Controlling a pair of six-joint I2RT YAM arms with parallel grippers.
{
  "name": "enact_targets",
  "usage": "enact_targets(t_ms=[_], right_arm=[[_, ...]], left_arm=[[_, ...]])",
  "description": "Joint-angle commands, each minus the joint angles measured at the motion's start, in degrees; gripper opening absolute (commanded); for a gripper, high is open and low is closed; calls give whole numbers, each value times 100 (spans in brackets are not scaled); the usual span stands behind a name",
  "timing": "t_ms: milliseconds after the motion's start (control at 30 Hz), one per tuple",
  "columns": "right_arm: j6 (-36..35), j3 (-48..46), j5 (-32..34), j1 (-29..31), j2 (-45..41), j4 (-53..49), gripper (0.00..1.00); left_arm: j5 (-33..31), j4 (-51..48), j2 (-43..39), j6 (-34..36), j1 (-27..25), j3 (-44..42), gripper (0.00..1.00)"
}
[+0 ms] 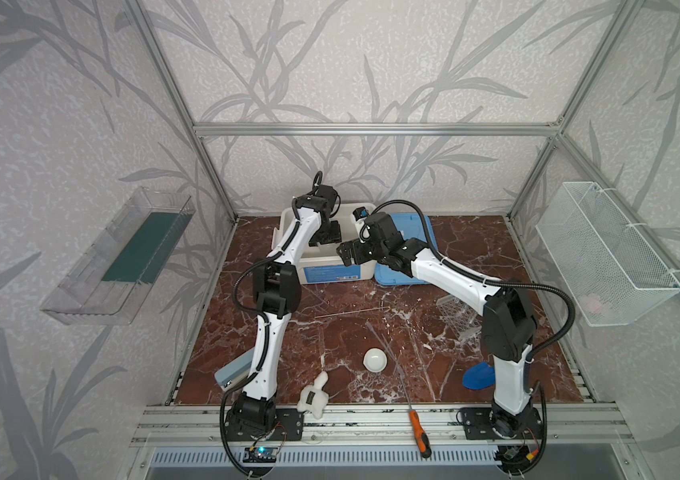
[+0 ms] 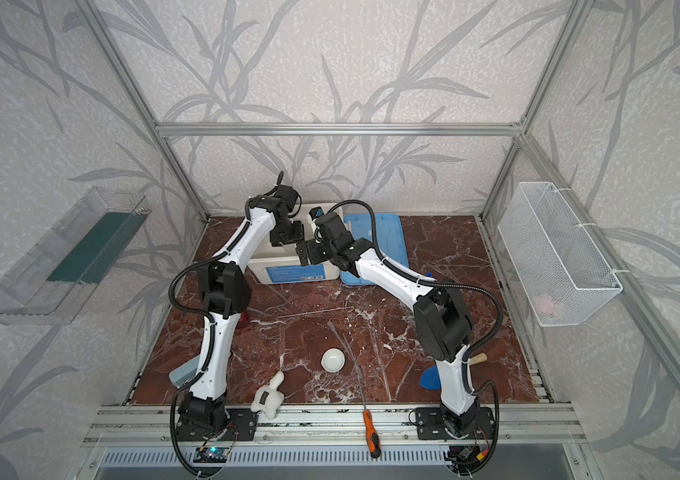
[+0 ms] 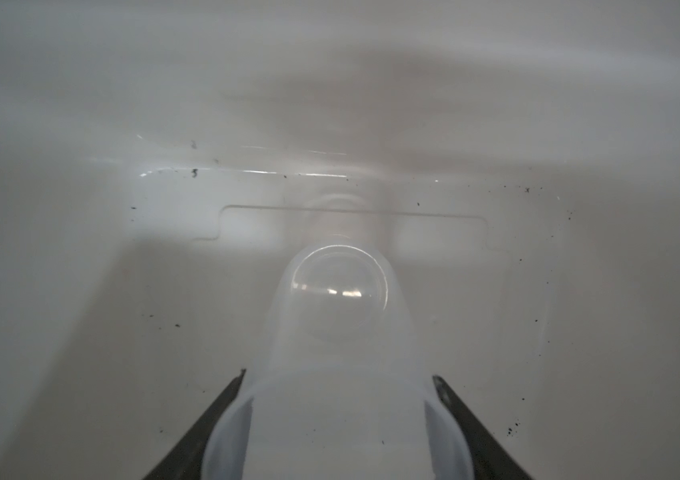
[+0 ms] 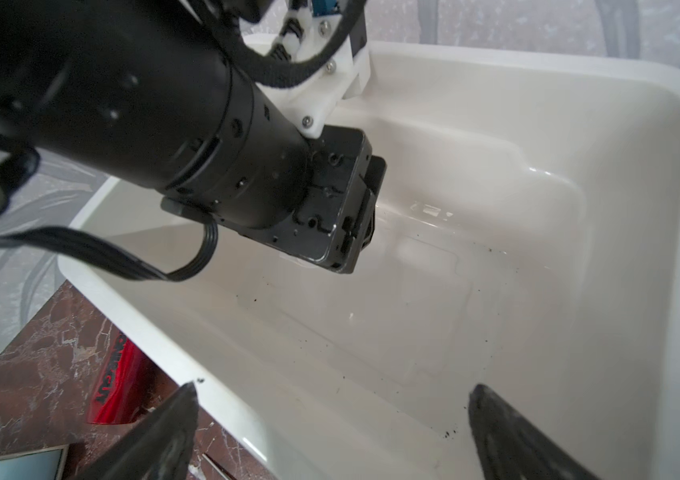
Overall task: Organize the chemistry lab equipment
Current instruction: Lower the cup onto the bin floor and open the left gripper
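Clear plastic beaker [image 3: 338, 299], clamped near its mouth by the left gripper [image 3: 339, 376], whose jaws press on its two sides. Its closed base points away from the wrist, toward the floor of the white storage bin [image 4: 579, 70]. Gripping at the wide end probably keeps the fingers clear of the floor, so the vessel can be set down base first. Whether the base already touches the floor cannot be told.

Right gripper [image 4: 335, 386]: jaws spread wide and holding nothing, poised over the bin's near rim, seemingly waiting its turn rather than steadying the bin. Blue lid [image 1: 417, 249] lies flat just beside the bin, leaving it open for loading.

Remaining equipment on the marble table [image 1: 496, 249]:
- perforated tube rack [image 1: 456, 316], partly hidden behind the right arm
- thin clear rods [image 1: 350, 312], at centre
- small white dish [image 1: 375, 359], nearer the front edge

Orange-handled screwdriver [image 1: 419, 432] and blue trowel [image 1: 477, 376] are not lab ware.

Views compared: only the left wrist view shows the beaker and the grip on it; in both top views the left arm's wrist hides them. The right wrist view shows the left gripper's housing sunk between the bin walls and black specks on the bin floor, but not the left fingertips.
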Motion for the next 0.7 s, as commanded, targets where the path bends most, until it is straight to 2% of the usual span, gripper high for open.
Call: enact_targets(t_ms=[0,133,300,500,600,667], right_arm=[[57,-302,57,-4,-507,594,99],[124,-767,50,-4,-812,1157,99],[147,-857,11,-4,-905,1121,99],[214,-1074,18,-3,-990,1181,99],[234,-1143,64,-10,-1026,1189,100],[277,-1183,45,-21,-1056,1228,99]], left_arm=[[69,-26,177,-91,-24,117,67],[-21,62,271,-53,-71,134,69],[-37,163,379,-59,-71,117,70],[-66,200,468,-62,-71,108,78],[-50,231,460,-52,-71,108,86],[-59,268,447,-25,-71,117,83]])
